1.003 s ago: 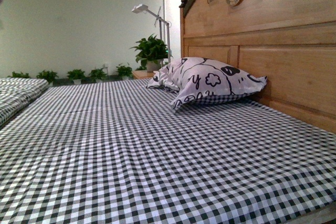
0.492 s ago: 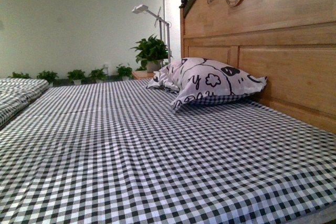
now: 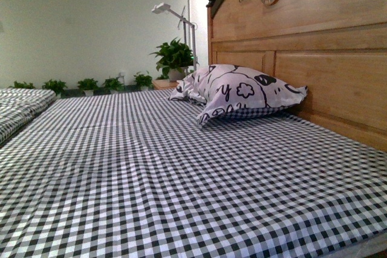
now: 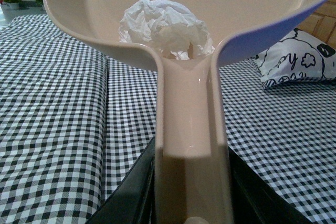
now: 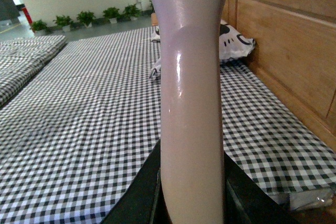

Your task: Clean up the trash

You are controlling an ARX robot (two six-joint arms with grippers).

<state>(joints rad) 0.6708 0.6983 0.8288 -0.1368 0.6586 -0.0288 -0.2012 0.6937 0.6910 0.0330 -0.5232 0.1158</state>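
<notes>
In the left wrist view the trash (image 4: 165, 27), a crumpled wad of white paper, lies inside the beige dustpan (image 4: 105, 19), close to where the pan meets its handle (image 4: 191, 145). My left gripper (image 4: 191, 203) is shut on that dustpan handle and holds the pan above the checked bed. In the right wrist view my right gripper (image 5: 191, 203) is shut on the pale broom handle (image 5: 191, 93), which stands upright and fills the middle of the view. The broom's head is out of view. Neither gripper shows in the front view.
The black-and-white checked bed (image 3: 151, 173) fills the front view. A white black-patterned pillow (image 3: 239, 92) lies against the wooden headboard (image 3: 326, 58) on the right. Potted plants (image 3: 172, 58) and a white lamp (image 3: 175, 19) stand beyond the bed's far end.
The front view has shifted very slightly; the bed, pillow and headboard stand as before. No arm comes into that view.
</notes>
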